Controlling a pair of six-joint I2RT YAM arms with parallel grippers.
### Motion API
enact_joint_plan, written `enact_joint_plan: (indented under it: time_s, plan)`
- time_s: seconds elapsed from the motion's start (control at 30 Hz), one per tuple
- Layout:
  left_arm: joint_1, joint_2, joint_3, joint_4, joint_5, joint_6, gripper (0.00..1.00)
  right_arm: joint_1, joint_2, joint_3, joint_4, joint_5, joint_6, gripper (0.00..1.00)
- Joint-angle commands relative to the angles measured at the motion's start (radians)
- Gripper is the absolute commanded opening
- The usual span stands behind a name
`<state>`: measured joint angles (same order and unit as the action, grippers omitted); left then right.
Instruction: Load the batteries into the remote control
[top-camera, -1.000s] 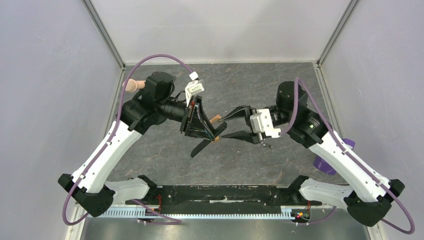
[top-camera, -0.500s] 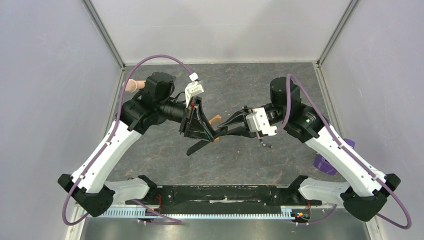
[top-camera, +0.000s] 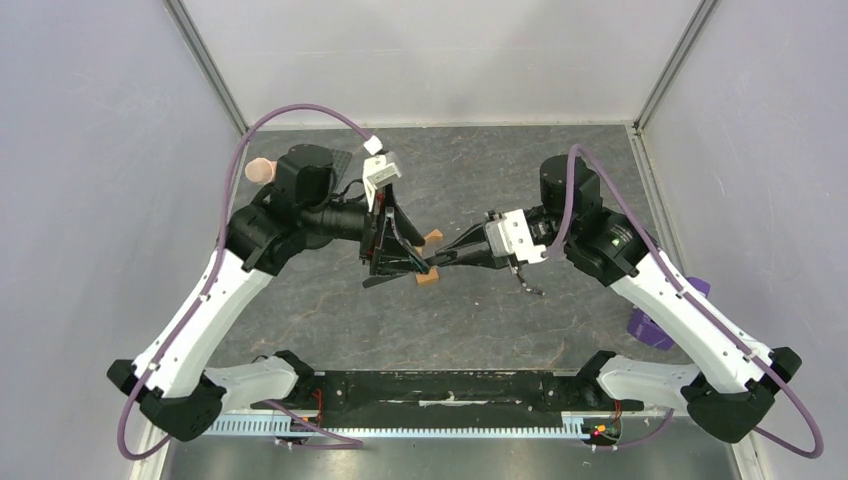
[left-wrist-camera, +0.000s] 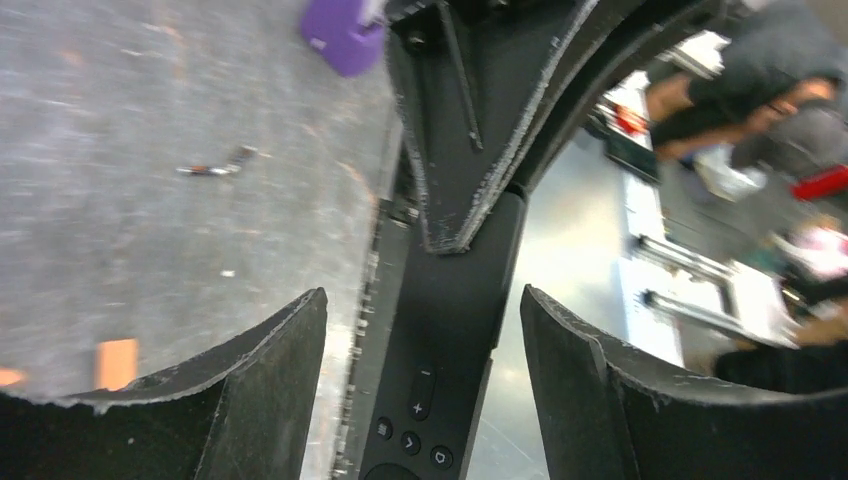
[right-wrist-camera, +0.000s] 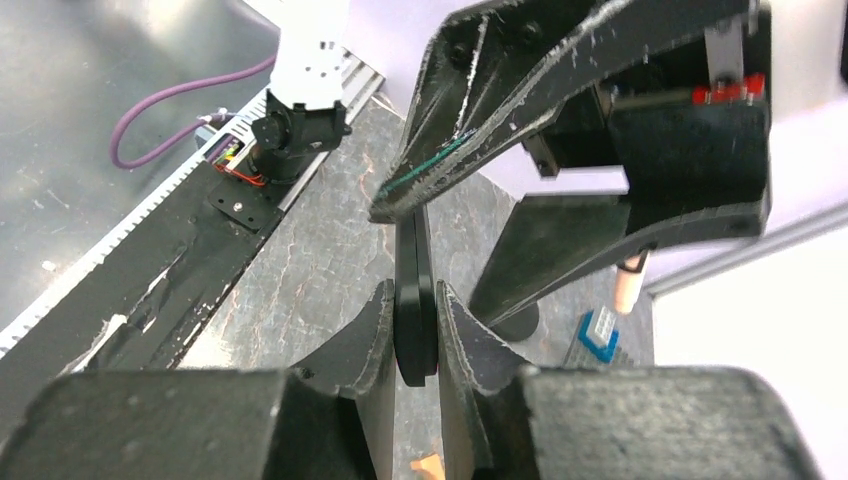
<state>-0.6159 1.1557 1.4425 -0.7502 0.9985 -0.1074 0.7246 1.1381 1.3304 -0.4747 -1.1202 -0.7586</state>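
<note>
The remote control (left-wrist-camera: 450, 330) is a slim black bar held in the air over the mat, its buttons facing the left wrist camera. My right gripper (right-wrist-camera: 413, 288) is shut on one end of it, and the bar shows edge-on (right-wrist-camera: 415, 300) between the pads. My left gripper (left-wrist-camera: 422, 292) is open, with a finger on each side of the remote and a gap at both. In the top view the two grippers meet mid-table, left (top-camera: 400, 270) and right (top-camera: 436, 262). A small thin dark piece (top-camera: 528, 288) lies on the mat; I cannot tell whether it is a battery.
Two orange blocks (top-camera: 433, 238) (top-camera: 428, 278) lie on the mat under the grippers. A purple object (top-camera: 645, 325) sits at the right edge. A pink peg (top-camera: 258, 170) stands at the back left, with a blue and white piece (right-wrist-camera: 600, 332) near it.
My right gripper moved in and shut on the remote's end. My left gripper then opened wide and let go of the remote. The left arm shifted slightly back and left.
</note>
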Motion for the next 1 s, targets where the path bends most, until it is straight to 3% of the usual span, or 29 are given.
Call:
enact_joint_plan:
  time_s: [0.0,0.13,0.23,0.5,0.63,0.83,0.97]
  plan:
    - [-0.001,-0.114,0.0,0.166,-0.355,-0.029,0.76,0.002,-0.04,-0.018,0.159,0.146,0.291,0.0]
    - [-0.001,-0.235,-0.13,0.373,-0.677,-0.15,0.77,0.002,-0.075,-0.09,0.306,0.231,0.566,0.0]
    - [-0.002,-0.301,-0.217,0.487,-0.826,-0.245,0.77,0.003,-0.09,-0.135,0.345,0.298,0.684,0.0]
    - [-0.002,-0.398,-0.342,0.547,-0.995,-0.425,0.77,0.002,-0.096,-0.229,0.51,0.566,1.063,0.0]
    - [-0.001,-0.437,-0.41,0.551,-1.111,-0.585,0.78,0.002,-0.077,-0.24,0.608,0.732,1.256,0.0]
    - [-0.002,-0.479,-0.469,0.553,-1.247,-0.769,0.78,0.002,-0.051,-0.242,0.73,0.871,1.436,0.0]
    - [-0.001,-0.475,-0.522,0.681,-1.213,-0.849,0.79,0.002,-0.048,-0.287,0.812,0.93,1.6,0.0]
